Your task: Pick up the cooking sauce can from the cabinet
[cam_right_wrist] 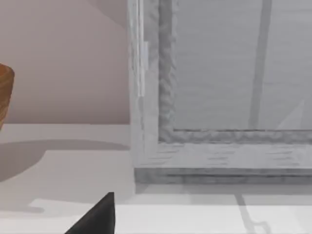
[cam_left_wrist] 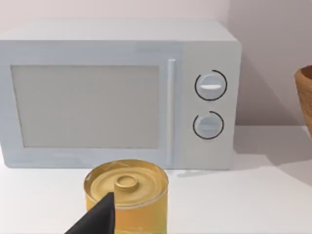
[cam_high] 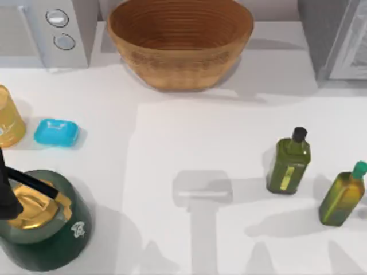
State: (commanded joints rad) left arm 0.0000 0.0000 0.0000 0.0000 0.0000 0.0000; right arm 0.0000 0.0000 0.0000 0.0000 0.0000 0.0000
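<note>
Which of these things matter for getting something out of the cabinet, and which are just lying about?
For the job:
- cabinet, door closed
- right tool, facing the cabinet

Just lying about:
- microwave
- yellow-gold tin, with the left tool close to it
- woven bowl
- small blue box
- black-capped oil bottle
- green-capped oil bottle
- dark green pot

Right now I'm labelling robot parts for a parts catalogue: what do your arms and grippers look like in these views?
Little of them shows. In each wrist view one dark, near-black wedge-shaped fingertip with flat matte faces pokes in: the left gripper's fingertip and the right gripper's fingertip. No cables or markings appear on them.
</note>
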